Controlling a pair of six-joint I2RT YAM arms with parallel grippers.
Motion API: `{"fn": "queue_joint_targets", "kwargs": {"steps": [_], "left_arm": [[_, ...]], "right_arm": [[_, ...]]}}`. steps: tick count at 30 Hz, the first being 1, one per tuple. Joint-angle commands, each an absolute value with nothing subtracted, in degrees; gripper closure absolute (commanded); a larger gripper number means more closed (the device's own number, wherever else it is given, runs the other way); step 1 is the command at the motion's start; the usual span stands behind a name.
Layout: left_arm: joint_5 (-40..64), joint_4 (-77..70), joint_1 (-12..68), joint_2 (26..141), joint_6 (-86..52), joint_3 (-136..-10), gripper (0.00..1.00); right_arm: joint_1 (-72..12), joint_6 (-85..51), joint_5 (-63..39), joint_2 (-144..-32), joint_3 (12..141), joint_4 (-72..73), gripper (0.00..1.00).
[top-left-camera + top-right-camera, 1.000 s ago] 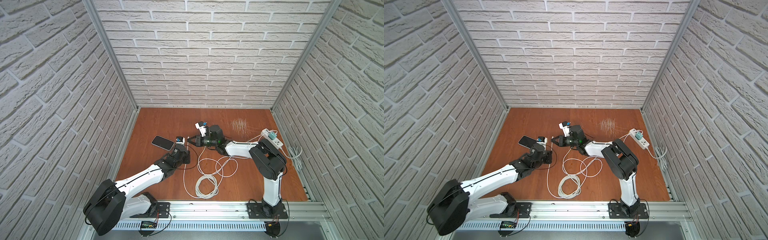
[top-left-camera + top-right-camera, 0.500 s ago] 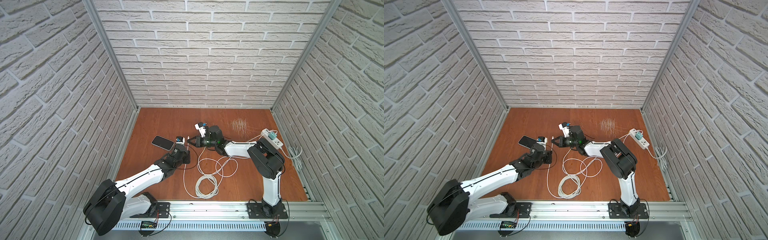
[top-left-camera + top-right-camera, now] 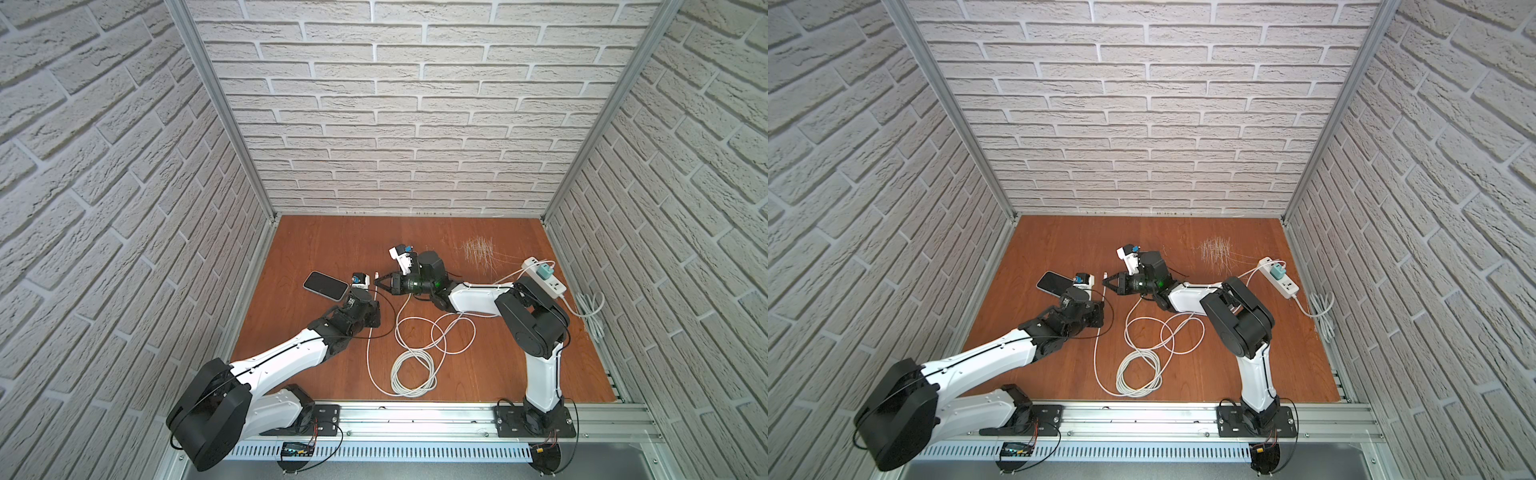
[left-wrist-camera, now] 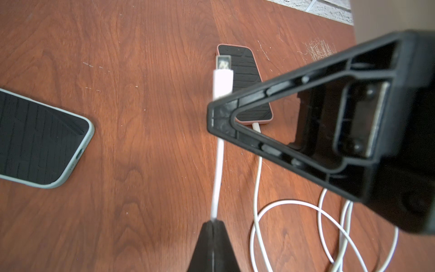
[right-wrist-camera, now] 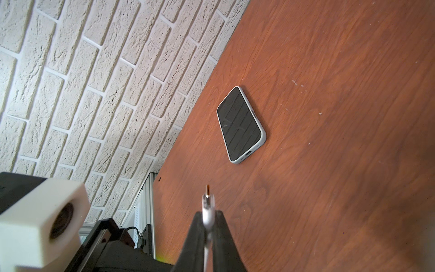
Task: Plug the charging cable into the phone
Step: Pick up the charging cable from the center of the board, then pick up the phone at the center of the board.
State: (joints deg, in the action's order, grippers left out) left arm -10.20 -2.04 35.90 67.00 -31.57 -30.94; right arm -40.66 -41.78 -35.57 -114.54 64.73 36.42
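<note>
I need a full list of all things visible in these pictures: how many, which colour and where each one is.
white cable: number unclear, loops at the table's middle.
phone in pale green case: one, black screen, flat on the left part of the table.
phone in pink case: one, black screen, behind the right gripper in the left wrist view, a white cable plugged in.
connector: one, white, metal tip, raised above the table.
power strip: one, white, right edge.
charger: one, teal, in the power strip.
table: one, red-brown wood.
left gripper: one, black, shut on the white cable.
right gripper: one, black, shut on the connector.
</note>
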Motion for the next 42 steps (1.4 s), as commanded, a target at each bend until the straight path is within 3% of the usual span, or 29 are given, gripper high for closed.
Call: {"fn": "queue_joint_targets", "kwargs": {"steps": [1, 2, 4, 6, 7, 8, 9, 16, 20, 24, 26, 30, 42], "left_arm": [[-10.28, -4.22, 35.48, 66.38, -32.16, -30.39, 1.0], [-10.28, -4.08, 35.43, 66.46, -32.21, -30.48, 1.0], [-10.31, -3.76, 35.29, 66.33, -32.56, -30.58, 0.83], [-10.34, -2.94, 34.92, 65.72, -33.37, -30.73, 0.38], [-10.54, -2.07, 34.48, 65.03, -34.09, -30.99, 0.2], [-10.85, -0.52, 33.9, 64.3, -35.19, -31.36, 0.07], [-11.26, 1.63, 33.01, 63.57, -36.46, -32.19, 0.02], [-12.8, 21.99, 21.22, 62.28, -47.63, -42.41, 0.02], [-7.52, 28.89, 11.75, 65.77, -53.76, -47.01, 0.02], [-5.53, 32.39, 3.15, 73.93, -57.71, -51.24, 0.02], [0.83, 36.4, -0.66, 81.82, -56.44, -57.77, 0.02], [-0.9, 44.32, -0.33, 94.56, -55.99, -68.07, 0.02], [-4.03, 47.54, -0.09, 104.61, -64.77, -77.01, 0.02]], "right_arm": [[-41.23, -40.44, -36.17, -111.58, 64.6, 38.23, 0.97], [-41.22, -40.31, -36.13, -111.54, 64.6, 38.02, 0.97], [-41.15, -39.96, -36.25, -111.34, 64.6, 37.75, 0.97], [-41.06, -39.54, -36.24, -111.09, 64.45, 37.29, 0.97], [-41.01, -39.29, -36.14, -110.85, 64.24, 37.06, 0.97], [-40.85, -38.81, -36.06, -110.62, 63.98, 36.68, 0.97], [-40.66, -38.35, -35.85, -110.34, 63.8, 36.06, 0.97], [-38.81, -39.05, -35.88, -109.21, 61.4, 36.81, 0.97], [-38.76, -38.82, -35.93, -108.13, 60.25, 36.32, 0.97], [-38.72, -38.83, -35.95, -107.7, 59.64, 36.35, 0.97], [-38.77, -38.28, -35.61, -107.6, 59.6, 35.42, 0.97], [-38.84, -37.89, -35.58, -108.06, 59.94, 34.14, 0.97], [-38.98, -37.53, -36.15, -107.95, 60.39, 33.79, 0.97]]}}
